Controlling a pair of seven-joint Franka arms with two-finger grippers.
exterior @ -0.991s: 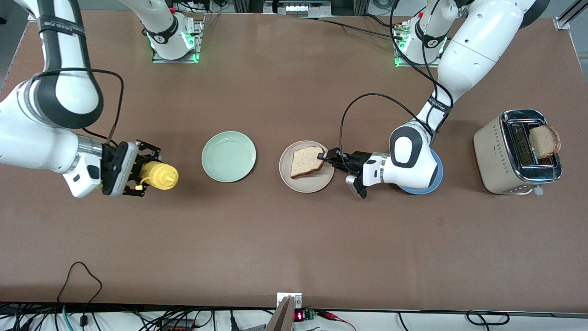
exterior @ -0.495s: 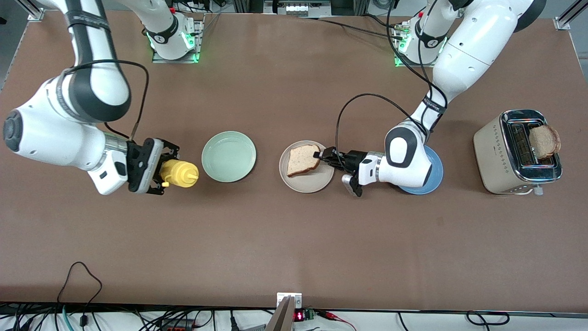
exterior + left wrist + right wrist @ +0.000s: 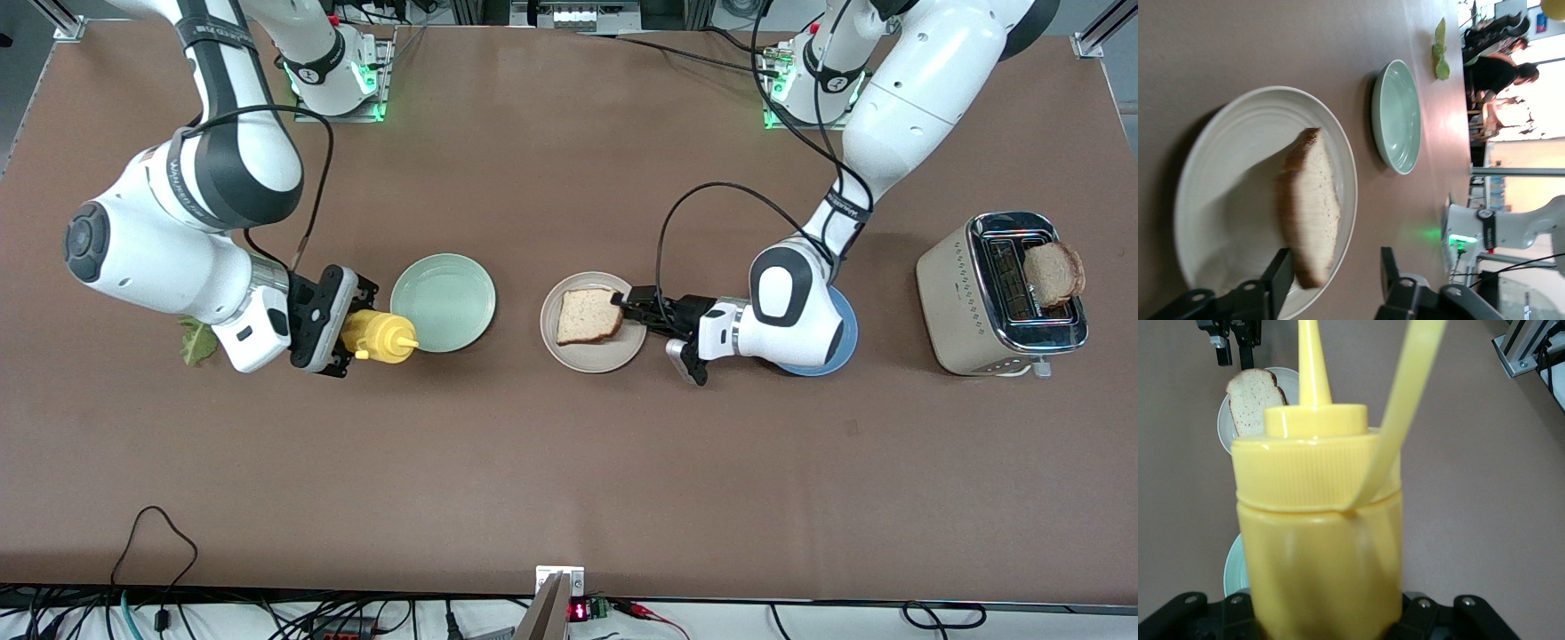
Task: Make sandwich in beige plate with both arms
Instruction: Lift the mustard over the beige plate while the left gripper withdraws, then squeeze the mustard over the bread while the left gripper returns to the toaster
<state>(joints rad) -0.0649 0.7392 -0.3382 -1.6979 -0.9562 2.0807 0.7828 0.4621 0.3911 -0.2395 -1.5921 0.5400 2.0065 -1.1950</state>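
Of the sandwich, one bread slice (image 3: 589, 316) is tilted over the beige plate (image 3: 605, 356). My left gripper (image 3: 625, 308) is open, low at the plate's rim toward the left arm's end. In the left wrist view, the bread slice's (image 3: 1313, 207) end sits between the gripper's (image 3: 1335, 267) spread fingers, close to one finger (image 3: 1280, 270). My right gripper (image 3: 356, 333) is shut on a yellow squeeze bottle (image 3: 380, 335), held sideways with its nozzle over the mint-green plate's (image 3: 443, 302) edge. The bottle (image 3: 1318, 540) fills the right wrist view. A lettuce leaf (image 3: 197, 340) lies on the table by the right arm.
A blue plate (image 3: 845, 342) sits under the left arm's wrist. A toaster (image 3: 965, 298) at the left arm's end holds another bread slice (image 3: 1053, 271). The beige plate (image 3: 1225, 147) and mint-green plate (image 3: 1397, 117) stand side by side.
My left gripper has opened and the bread slice is now tilted over the beige plate, not yet flat. The right arm has carried the bottle toward the mint-green plate, uncovering the lettuce leaf.
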